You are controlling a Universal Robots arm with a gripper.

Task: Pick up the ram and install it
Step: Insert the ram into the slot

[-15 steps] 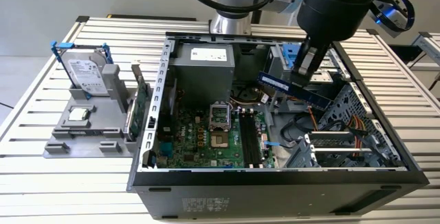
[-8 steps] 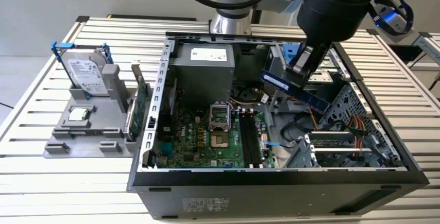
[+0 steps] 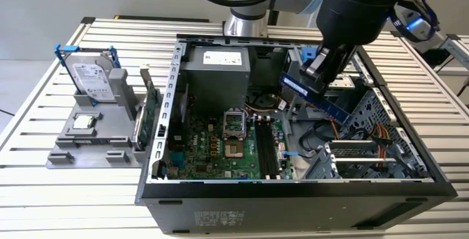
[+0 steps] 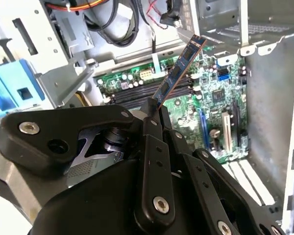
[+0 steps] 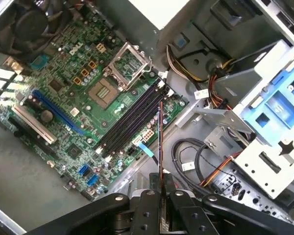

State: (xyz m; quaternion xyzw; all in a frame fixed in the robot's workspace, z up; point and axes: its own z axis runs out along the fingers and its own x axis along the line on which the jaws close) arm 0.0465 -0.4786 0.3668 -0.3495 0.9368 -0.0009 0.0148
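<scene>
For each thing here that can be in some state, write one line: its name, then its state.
ram: clamped in the gripper, held tilted above the open case, not yet seated.
gripper: jaws shut on the ram.
computer case: lying flat, side panel off.
memory slots: all empty.
processor socket: open, no cooler fitted.
hard drive: upright in the grey holder.

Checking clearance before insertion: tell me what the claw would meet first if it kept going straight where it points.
Probably the cables or case floor beside the motherboard; the ram held in the claw would touch first. Depth is unclear.
</scene>
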